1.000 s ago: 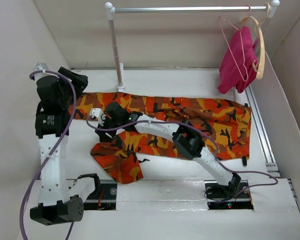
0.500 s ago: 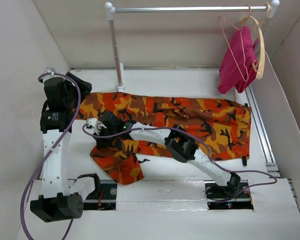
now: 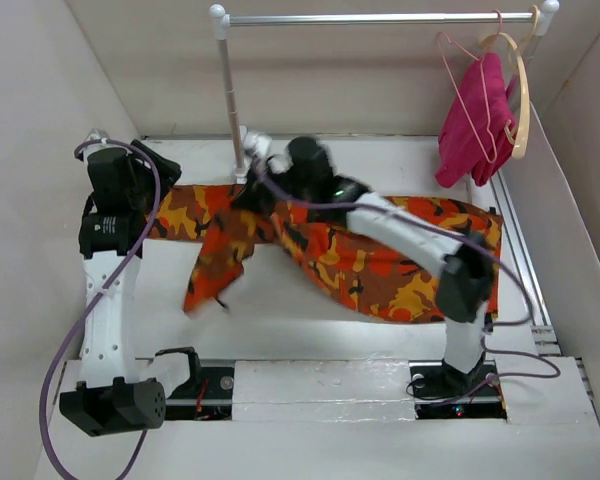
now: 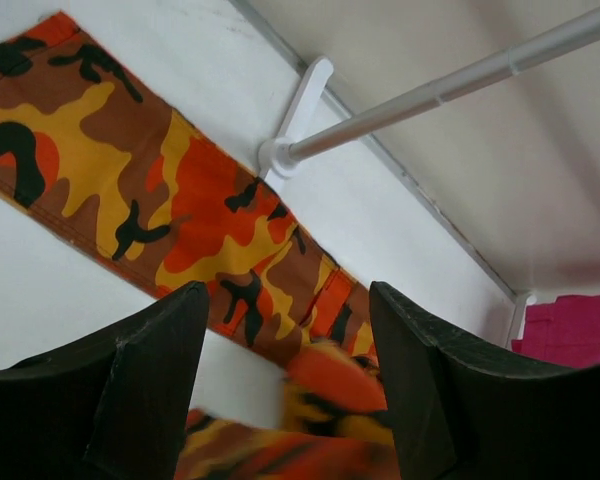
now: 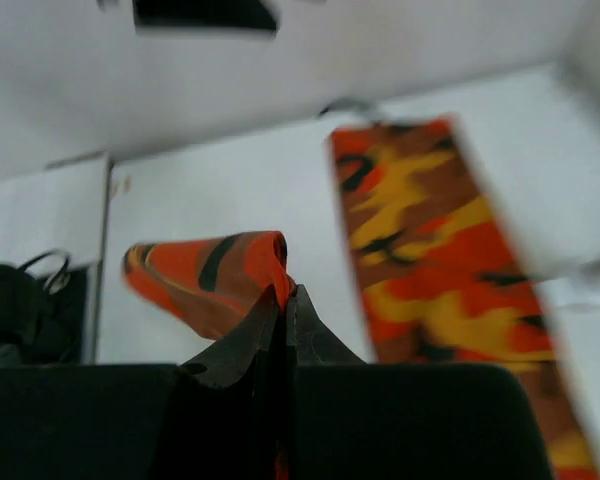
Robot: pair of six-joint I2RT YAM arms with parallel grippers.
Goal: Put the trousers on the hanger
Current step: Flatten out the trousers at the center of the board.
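Observation:
The camouflage trousers (image 3: 400, 260) lie across the table, and one leg is lifted so that its end hangs down at the left (image 3: 215, 265). My right gripper (image 3: 255, 185) is shut on a fold of that leg (image 5: 220, 275), held up near the foot of the rack pole; in the right wrist view its jaws (image 5: 285, 295) pinch the cloth. My left gripper (image 3: 152, 165) hovers open over the trousers' left end (image 4: 130, 190), its jaws (image 4: 285, 380) holding nothing. The pink wire hanger (image 3: 464, 93) hangs on the rail at the back right, far from both grippers.
A rack stands at the back, with an upright pole (image 3: 232, 100) and a rail (image 3: 380, 18). A magenta cloth (image 3: 475, 120) and a pale wooden hanger (image 3: 522, 100) hang beside the wire hanger. White walls enclose the table on the left, right and back.
My right gripper shut on the near trouser leg, then swung it up and back toward the rack pole. The leg left the front of the table. The left arm barely moved.

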